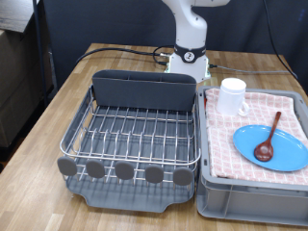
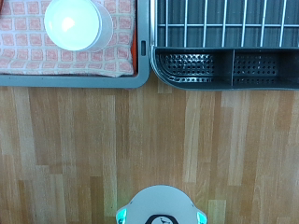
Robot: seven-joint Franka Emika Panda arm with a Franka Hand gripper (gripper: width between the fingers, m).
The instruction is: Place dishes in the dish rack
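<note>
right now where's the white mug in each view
exterior view: the mug stands on the checked cloth in the grey bin, at the exterior view's right, beyond the blue plate.
wrist view: seen from above, the mug is a white circle on the checked cloth.
shared landmark: the dish rack's dark back compartment beside the bin. The gripper is not in view.

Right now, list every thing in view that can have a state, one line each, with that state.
dish rack: standing on the table, no dishes in it.
mug: upside down on the checked cloth, beside the rack.
plate: lying flat on the cloth, outside the rack.
wooden spoon: resting on the plate, bowl end down on it.
grey bin: on the table, topped by the cloth carrying the dishes.
gripper: fingers not in view.
</note>
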